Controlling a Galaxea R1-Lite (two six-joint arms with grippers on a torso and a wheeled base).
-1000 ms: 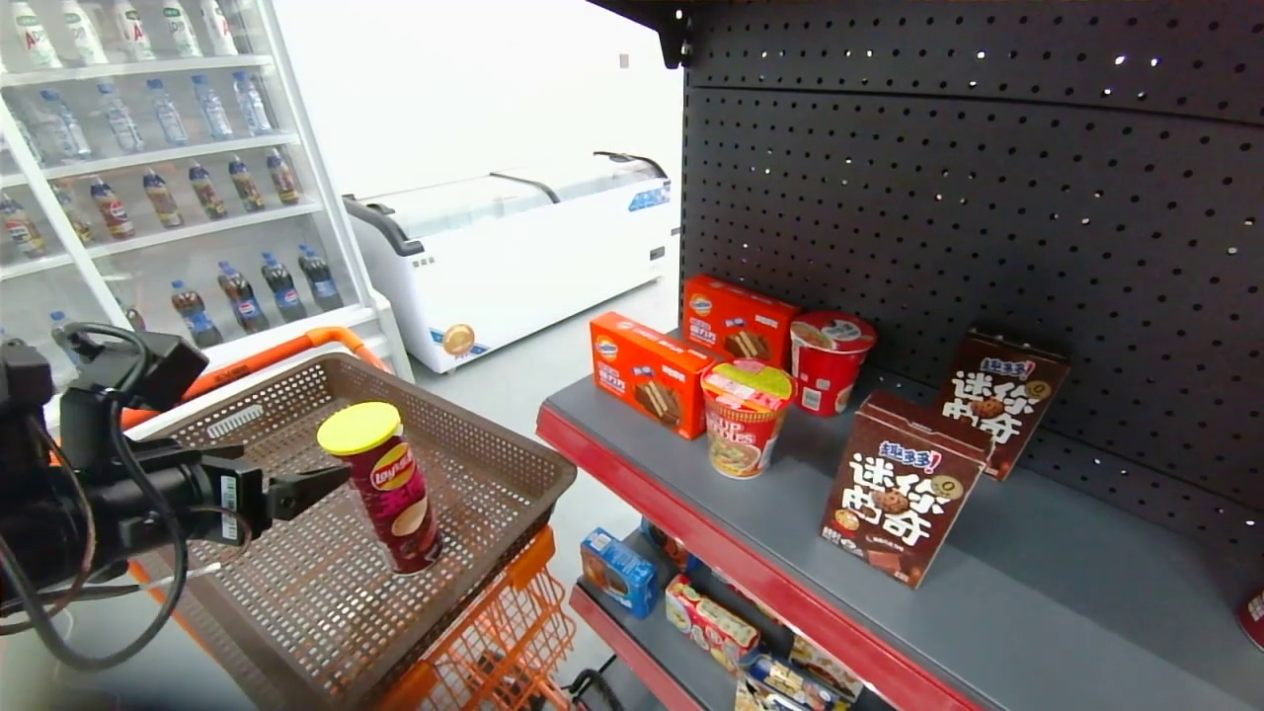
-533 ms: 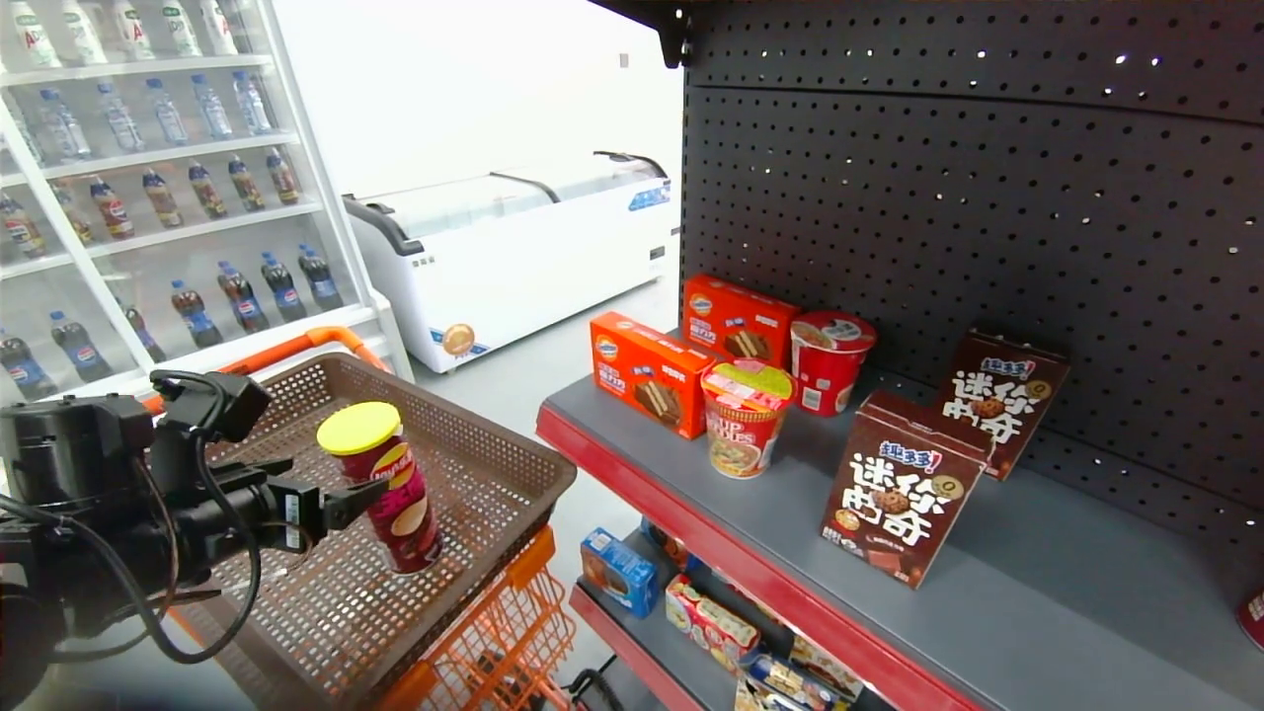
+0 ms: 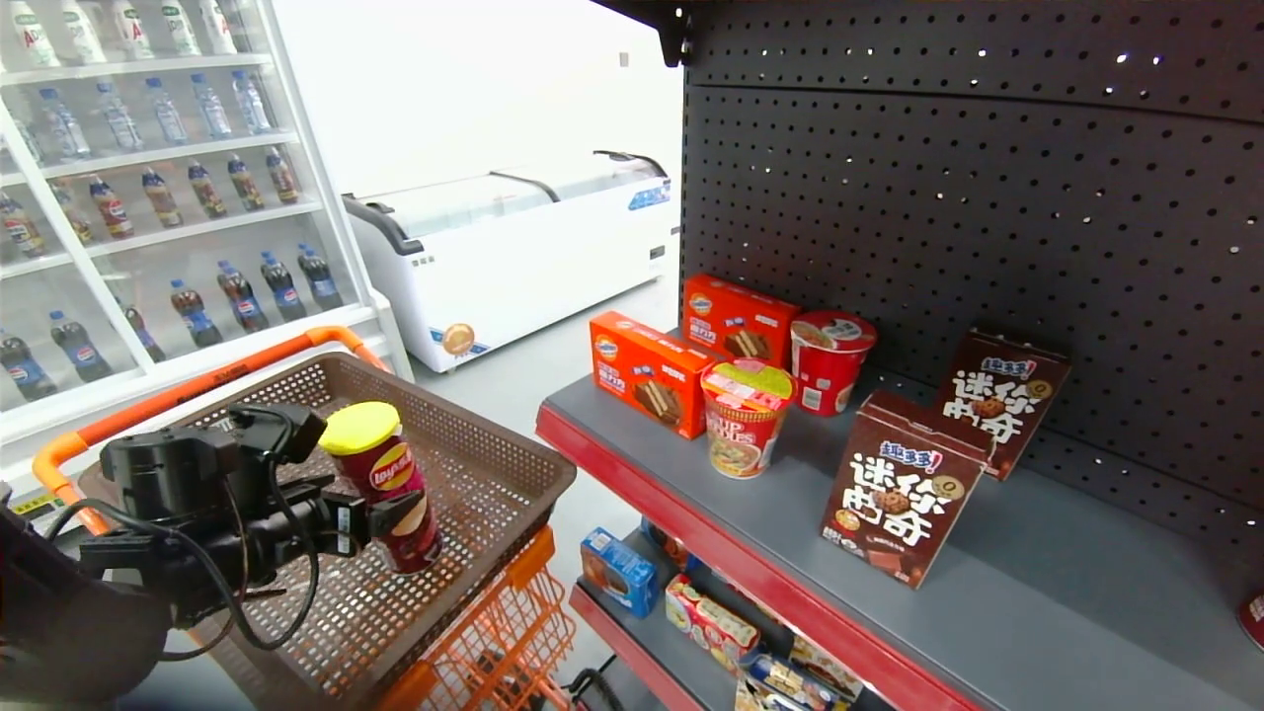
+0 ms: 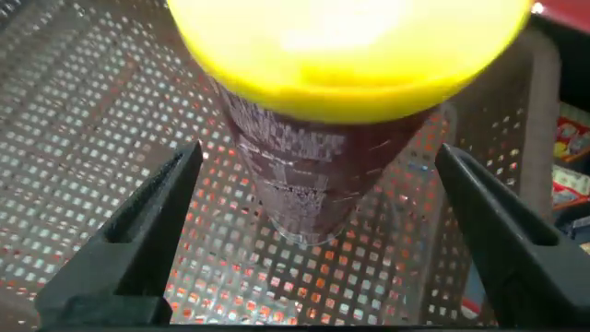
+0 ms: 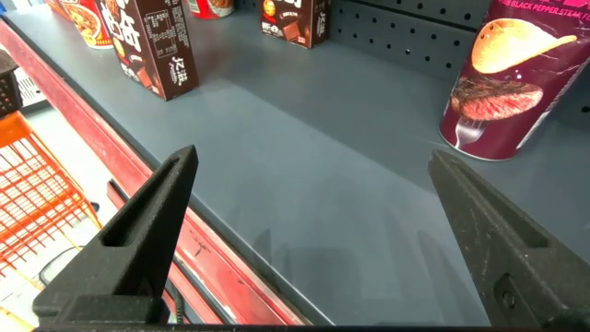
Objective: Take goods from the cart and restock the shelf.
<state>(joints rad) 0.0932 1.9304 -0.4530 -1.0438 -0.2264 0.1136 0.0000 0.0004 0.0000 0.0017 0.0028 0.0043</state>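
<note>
So the chip can [image 3: 383, 484], maroon with a yellow lid, is standing upright roughly mid-floor in the brown basket [image 3: 499, 449] on top of the orange cart [image 3: 197, 383], just off the shelf's [image 3: 1037, 592] red front edge. In the head view the left claw [image 3: 387, 513] is level with the can's lower half and straddles it. The left wrist view looks down past the lid and gives the real detail. The left claw [image 4: 318, 157] is spread wide, one finger [image 4: 138, 249] on each side, with basket mesh showing between finger and can, so no contact. The right wrist view is over the shelf instead, where the right claw [image 5: 313, 157] is also wide apart above grey shelf surface. There's a purple chip can [image 5: 502, 83] upright by the pegboard [image 5: 406, 37] back and brown boxes [image 5: 152, 46] further along. The head view adds the orange boxes [image 3: 652, 370] and noodle cups [image 3: 746, 415] at the shelf's left end.
</note>
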